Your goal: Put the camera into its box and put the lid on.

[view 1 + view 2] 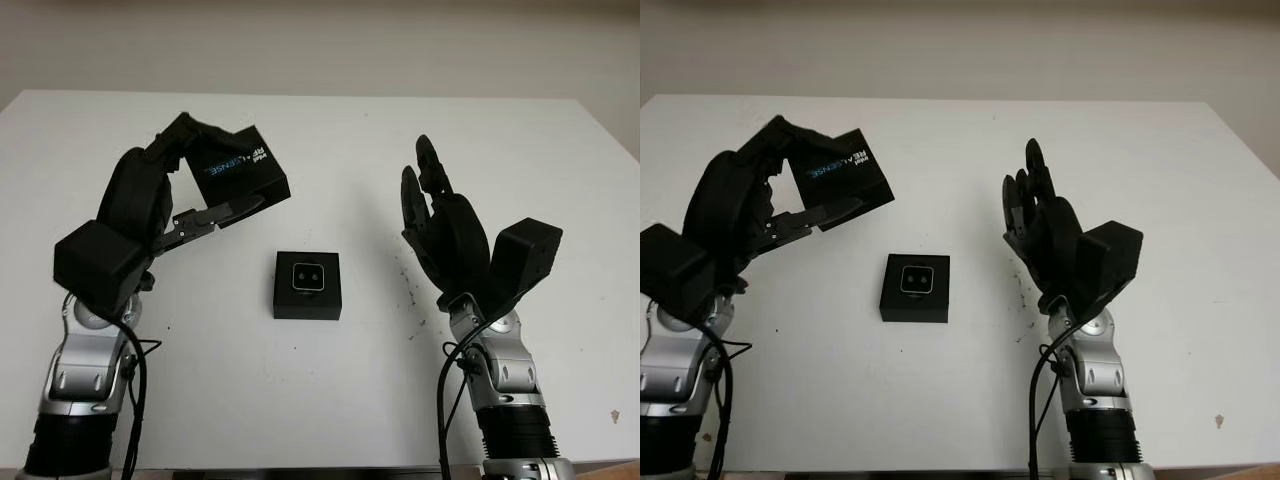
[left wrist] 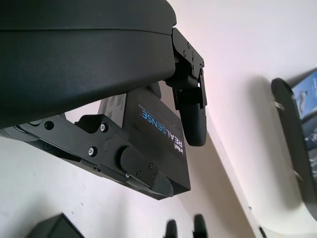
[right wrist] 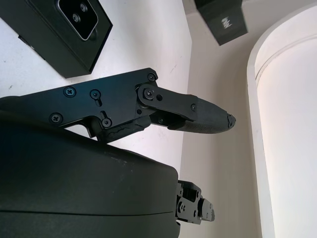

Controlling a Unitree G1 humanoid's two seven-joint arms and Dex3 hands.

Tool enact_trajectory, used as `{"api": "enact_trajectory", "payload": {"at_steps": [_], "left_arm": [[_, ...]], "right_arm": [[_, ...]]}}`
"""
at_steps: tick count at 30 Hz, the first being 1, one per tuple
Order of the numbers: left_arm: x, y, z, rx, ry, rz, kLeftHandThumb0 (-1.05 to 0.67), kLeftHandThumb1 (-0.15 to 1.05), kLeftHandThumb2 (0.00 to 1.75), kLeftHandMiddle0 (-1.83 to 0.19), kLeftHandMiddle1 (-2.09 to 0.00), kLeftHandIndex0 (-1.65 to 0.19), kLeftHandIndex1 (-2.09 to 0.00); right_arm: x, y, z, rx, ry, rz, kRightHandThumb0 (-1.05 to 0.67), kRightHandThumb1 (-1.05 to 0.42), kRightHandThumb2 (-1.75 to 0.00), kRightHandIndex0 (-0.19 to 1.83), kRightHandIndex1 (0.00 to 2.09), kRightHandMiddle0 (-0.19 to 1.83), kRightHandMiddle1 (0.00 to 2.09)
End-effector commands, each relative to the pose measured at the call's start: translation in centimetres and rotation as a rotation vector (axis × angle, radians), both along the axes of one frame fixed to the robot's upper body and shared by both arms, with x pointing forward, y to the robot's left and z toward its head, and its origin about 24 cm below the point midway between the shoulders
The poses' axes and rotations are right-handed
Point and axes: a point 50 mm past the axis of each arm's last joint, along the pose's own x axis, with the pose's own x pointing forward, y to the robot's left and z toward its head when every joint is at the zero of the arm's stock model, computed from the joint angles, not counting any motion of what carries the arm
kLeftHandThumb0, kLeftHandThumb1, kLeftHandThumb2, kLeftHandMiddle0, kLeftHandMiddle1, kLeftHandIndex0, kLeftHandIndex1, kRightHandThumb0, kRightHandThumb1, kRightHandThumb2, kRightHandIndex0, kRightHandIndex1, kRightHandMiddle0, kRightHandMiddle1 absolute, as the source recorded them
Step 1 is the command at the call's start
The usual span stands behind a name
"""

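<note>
Black, the lid (image 1: 238, 172) is held pinched in the left hand (image 1: 165, 205) up and to the left of the box (image 1: 307, 286), where the camera (image 1: 306, 277) already sits, while the right hand (image 1: 440, 225), open, is raised to the box's right.

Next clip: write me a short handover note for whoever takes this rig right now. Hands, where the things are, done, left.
Left hand: shut on the RealSense lid, held tilted in the air above the table, up and to the left of the box.
Right hand: open, raised to the right of the box, holding nothing.
Box: flat on the table between the hands, open, with the camera seated inside, lenses up.
Done: camera in the box, lid picked up.
Left: bring the lid over the box, level it and press it on.
</note>
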Motion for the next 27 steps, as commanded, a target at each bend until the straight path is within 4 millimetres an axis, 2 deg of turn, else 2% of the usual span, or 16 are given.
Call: {"api": "enact_trajectory", "payload": {"at_steps": [1,2,8,15,20,27], "left_arm": [[-0.4,-0.2,0.1,0.007,0.001,-0.029,-0.15,0.97,0.05,-0.40,-1.32,-0.32,-1.26],[-0.6,-0.3,0.1,0.019,0.004,-0.041,-0.15,0.94,0.05,-0.46,-1.26,-0.37,-1.23],[-0.7,-1.8,-2.0,0.097,0.070,-0.180,-0.16,0.97,0.05,-0.30,-1.37,-0.28,-1.34],[-0.1,-3.4,-4.5,0.121,0.175,-0.253,-0.21,0.96,0.05,-0.32,-1.40,-0.31,-1.36],[0.4,-3.8,-5.3,0.169,0.210,-0.280,-0.27,0.96,0.06,-0.31,-1.51,-0.30,-1.43],[1.2,-4.0,-6.3,0.203,0.252,-0.307,-0.26,0.96,0.06,-0.34,-1.50,-0.32,-1.41]], "right_arm": [[-0.1,0.0,0.2,0.001,-0.011,-0.004,-0.57,-1.05,-0.62,-0.13,0.06,-0.12,0.06],[-0.1,0.0,0.2,0.001,-0.011,-0.005,-0.57,-1.05,-0.63,-0.13,0.06,-0.12,0.06],[0.0,-0.1,0.2,-0.004,-0.015,-0.001,-0.60,-1.05,-0.65,-0.13,0.06,-0.13,0.05],[-0.1,0.0,0.3,0.002,-0.024,0.007,-0.65,-1.05,-0.66,-0.14,0.06,-0.13,0.05],[-0.1,-0.1,0.3,0.002,-0.025,0.010,-0.67,-1.05,-0.65,-0.14,0.05,-0.14,0.05],[-0.2,-0.1,0.3,-0.003,-0.025,0.008,-0.66,-1.05,-0.65,-0.14,0.05,-0.14,0.05]]}}
